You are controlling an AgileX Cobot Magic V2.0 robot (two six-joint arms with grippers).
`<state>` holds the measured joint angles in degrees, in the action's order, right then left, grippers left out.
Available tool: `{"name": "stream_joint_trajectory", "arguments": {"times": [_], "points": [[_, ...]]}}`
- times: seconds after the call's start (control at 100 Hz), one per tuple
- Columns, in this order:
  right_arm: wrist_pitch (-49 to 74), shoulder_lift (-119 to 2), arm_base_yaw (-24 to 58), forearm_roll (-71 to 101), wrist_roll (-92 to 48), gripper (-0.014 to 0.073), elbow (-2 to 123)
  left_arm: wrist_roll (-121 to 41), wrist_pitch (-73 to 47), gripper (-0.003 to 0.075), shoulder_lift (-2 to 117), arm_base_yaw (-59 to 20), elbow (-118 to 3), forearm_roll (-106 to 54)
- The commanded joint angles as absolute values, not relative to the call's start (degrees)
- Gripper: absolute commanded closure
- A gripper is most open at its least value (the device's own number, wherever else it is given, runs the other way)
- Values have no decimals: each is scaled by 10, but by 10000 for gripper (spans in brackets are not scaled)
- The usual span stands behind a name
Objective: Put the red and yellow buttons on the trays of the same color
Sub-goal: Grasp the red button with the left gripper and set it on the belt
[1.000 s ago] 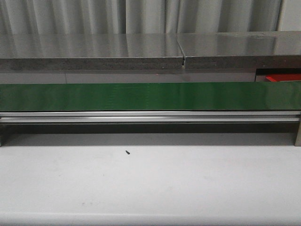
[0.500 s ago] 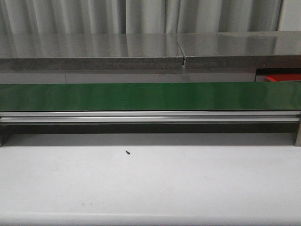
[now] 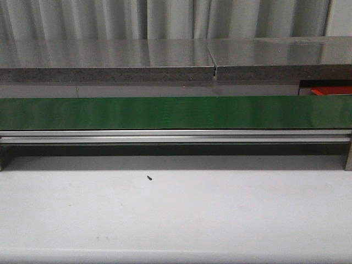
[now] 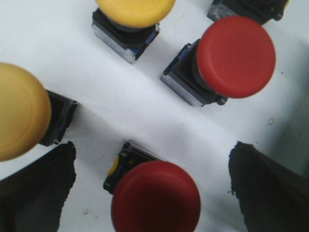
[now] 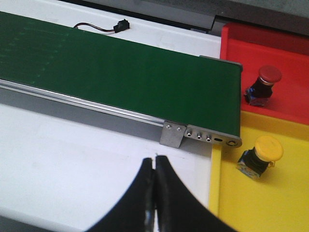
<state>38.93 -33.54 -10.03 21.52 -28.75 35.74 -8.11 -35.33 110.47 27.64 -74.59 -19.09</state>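
- Two arms are out of the front view, which shows only the green conveyor belt (image 3: 176,113), its aluminium rail (image 3: 176,136), and a bare stretch of white table (image 3: 176,214) in front of it, with one small dark speck (image 3: 149,177) on the surface.
- At the belt's far right end in the front view, a sliver of the red tray (image 3: 330,90) peeks out behind it.
- From the right wrist view, the belt ends at a metal bracket (image 5: 172,133); just past that end sit the red tray (image 5: 285,53) and, adjoining it, the yellow tray (image 5: 270,203).
- One red button (image 5: 263,83) stands in the red tray and one yellow button (image 5: 260,155) in the yellow tray, both near the belt end.
- The right gripper (image 5: 155,166) has its fingers pressed together, holding nothing, over open white table just short of the belt edge, well apart from both trays' buttons.
- The left gripper (image 4: 152,188) has its fingers spread wide, with a red button (image 4: 154,195) between them on a white surface.
- Around it stand another red button (image 4: 227,60) and two yellow buttons (image 4: 19,116) (image 4: 133,14), closely spaced, leaving narrow gaps.
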Motion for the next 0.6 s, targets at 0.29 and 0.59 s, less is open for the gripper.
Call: {"name": "stream_joint_trajectory", "arguments": {"times": [0.29,0.59], "points": [[357,-335,-99,225,-291,660,371,-74,-354,633,1075,277,-763,-200],[357,-335,-99,225,-291,660,371,-82,-355,739,1006,276,-763,-231]]}}
